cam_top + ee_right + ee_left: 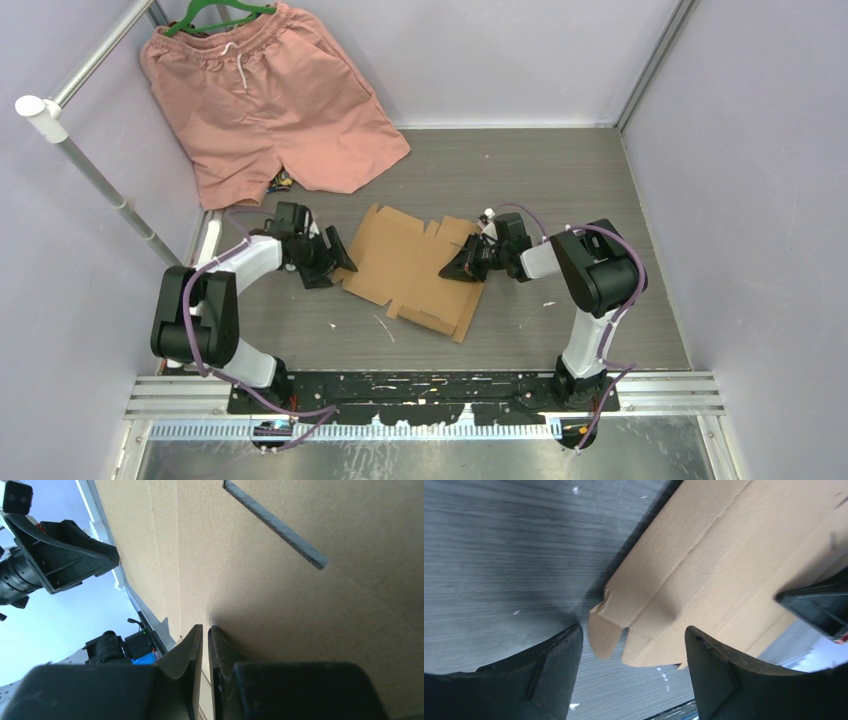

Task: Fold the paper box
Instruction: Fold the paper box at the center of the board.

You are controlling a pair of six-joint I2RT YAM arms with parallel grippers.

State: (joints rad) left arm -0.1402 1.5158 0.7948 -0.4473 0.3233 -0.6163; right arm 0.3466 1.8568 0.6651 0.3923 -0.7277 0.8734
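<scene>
The paper box [410,268] is not a box yet. It is a flat brown cardboard sheet with notched flaps and tabs. It lies in the middle of the top view, on the grey worktop [560,180], a little turned so its corners point up and down the frame. In the right wrist view a thin grey slit [275,525] cuts through the card near the top.

The left pincer [325,262] is at the left edge of the sheet. In the left wrist view its two black fingers [559,655] stand wide apart. A small bent corner flap [604,630] of the card sits between them. No finger touches it.

The right pincer [462,268] is at the right edge of the sheet, on top of the card. In the right wrist view its fingers [192,650] are almost together. A thin strip of brown card shows in the narrow gap, so it seems to press on the sheet. The card fills most of that view.

Small white scraps [385,328] lie on the worktop just below the sheet.

At the upper left of the top view, pink shorts [265,95] hang from a green hanger [215,15], and their legs rest on the worktop. They are apart from the card. A white pole [90,165] slants down the left side.
</scene>
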